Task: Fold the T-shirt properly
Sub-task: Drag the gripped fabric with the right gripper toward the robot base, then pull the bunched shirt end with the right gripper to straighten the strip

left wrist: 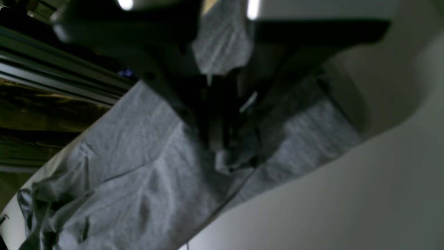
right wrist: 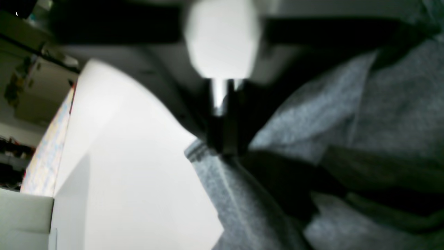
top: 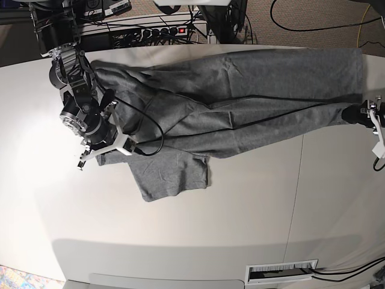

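Observation:
The heather-grey T-shirt [top: 240,102] lies stretched across the back half of the white table [top: 180,241], wrinkled, with one sleeve [top: 171,174] flat toward the front. My right gripper [top: 96,153] is at the shirt's left end. In the right wrist view its fingers [right wrist: 225,139] are pressed together on the cloth's edge [right wrist: 208,156]. My left gripper [top: 356,113] holds the shirt's right end at the table's right side. In the left wrist view the dark fingers [left wrist: 216,139] are shut on bunched grey fabric [left wrist: 138,156], lifted a little off the table.
A power strip and cables [top: 162,30] run behind the table's far edge. The right arm's black cable [top: 147,129] loops over the shirt. A slotted vent [top: 283,272] sits at the front right, and a seam [top: 298,180] crosses the tabletop.

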`<state>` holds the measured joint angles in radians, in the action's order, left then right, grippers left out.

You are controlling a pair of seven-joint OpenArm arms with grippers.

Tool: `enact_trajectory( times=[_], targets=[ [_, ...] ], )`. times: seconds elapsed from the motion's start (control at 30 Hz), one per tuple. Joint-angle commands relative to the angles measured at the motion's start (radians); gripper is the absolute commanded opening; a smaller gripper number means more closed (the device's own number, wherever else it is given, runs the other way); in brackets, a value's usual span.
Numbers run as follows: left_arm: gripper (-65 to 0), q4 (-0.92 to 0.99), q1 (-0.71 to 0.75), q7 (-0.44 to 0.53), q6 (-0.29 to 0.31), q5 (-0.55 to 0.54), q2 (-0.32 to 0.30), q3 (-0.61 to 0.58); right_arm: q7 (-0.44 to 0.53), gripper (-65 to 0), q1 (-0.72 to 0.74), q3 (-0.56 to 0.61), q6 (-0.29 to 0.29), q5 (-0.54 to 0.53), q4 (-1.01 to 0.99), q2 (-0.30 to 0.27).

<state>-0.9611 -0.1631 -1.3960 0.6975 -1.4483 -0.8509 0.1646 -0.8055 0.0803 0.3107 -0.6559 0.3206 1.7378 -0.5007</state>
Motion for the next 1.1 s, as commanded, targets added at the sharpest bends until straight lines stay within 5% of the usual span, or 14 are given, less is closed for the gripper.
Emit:
enact_trajectory(
  times=[0.0,0.13,0.33,0.73,1.07],
  targets=[
    [-65.0,-0.011,-0.017,0.0,0.001,-0.026,-0.03,0.008,-0.018,-65.0,0.022,-0.006,0.01,0.01,0.035,-0.014],
    [-65.0,-0.011,-0.017,0.0,0.001,-0.027,-0.031,0.008,-0.109,-65.0,0.022,-0.007,0.015,-0.001,0.107,-0.015],
    [-65.0,-0.011,-0.017,0.0,0.001,-0.035,-0.039,0.008,-0.2,-65.0,-0.009,-0.067,0.016,-0.179,0.175,-0.014],
    [-65.0,-0.011,-0.017,0.0,0.001,-0.035,-0.122,0.008,-0.197,-65.0,-0.198,-0.391,0.013,-0.392,0.363,-0.014],
    [-65.0,-0.011,0.005,0.0,0.001,-0.035,-0.122,0.008,-0.224,-65.0,-0.286,-0.424,0.012,-0.403,0.377,-0.014]
  ],
)
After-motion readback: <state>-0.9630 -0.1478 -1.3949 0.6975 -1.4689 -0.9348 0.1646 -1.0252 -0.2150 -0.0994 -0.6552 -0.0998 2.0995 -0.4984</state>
